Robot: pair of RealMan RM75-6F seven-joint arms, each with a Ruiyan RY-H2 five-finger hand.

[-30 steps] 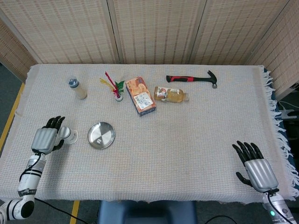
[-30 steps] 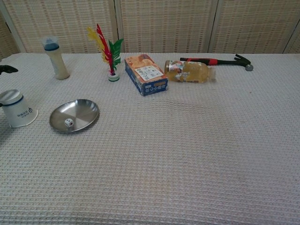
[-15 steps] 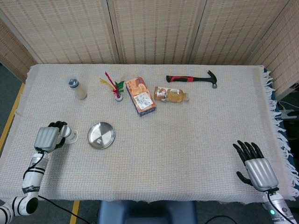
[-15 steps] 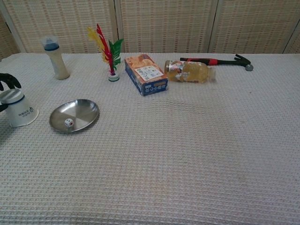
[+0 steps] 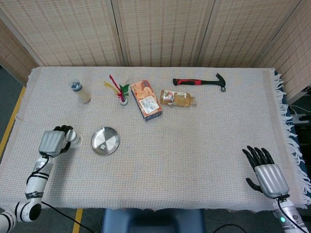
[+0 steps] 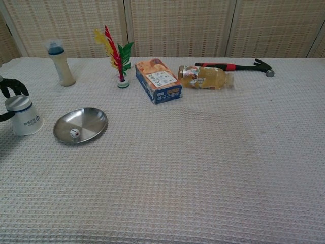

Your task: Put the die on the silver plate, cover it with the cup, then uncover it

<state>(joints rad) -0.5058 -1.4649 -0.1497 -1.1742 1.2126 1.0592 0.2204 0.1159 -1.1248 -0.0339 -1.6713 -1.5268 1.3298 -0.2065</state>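
Note:
The silver plate [image 5: 112, 137] [image 6: 87, 120] lies at the table's left, and the small white die [image 6: 74, 133] [image 5: 103, 144] sits on it near its front rim. Just left of the plate stands an upside-down white cup [image 6: 25, 118] [image 5: 75, 141] with a blue ring. My left hand [image 5: 52, 142] grips the cup, its black fingers [image 6: 12, 87] curled around the cup's top and far side. My right hand [image 5: 265, 172] hovers over the table's near right corner, fingers spread and holding nothing; the chest view does not show it.
Along the back stand a small bottle [image 6: 60, 62], a feathered shuttlecock [image 6: 117, 56], an orange and blue box [image 6: 158, 80], a lying amber jar [image 6: 205, 77] and a red-handled hammer [image 6: 234, 66]. A woven cloth covers the table [image 5: 204, 145].
My left hand has closed its fingers around the cup, which had been spread a second ago. The cup has shifted slightly toward the plate and stands straighter. The right hand is still.

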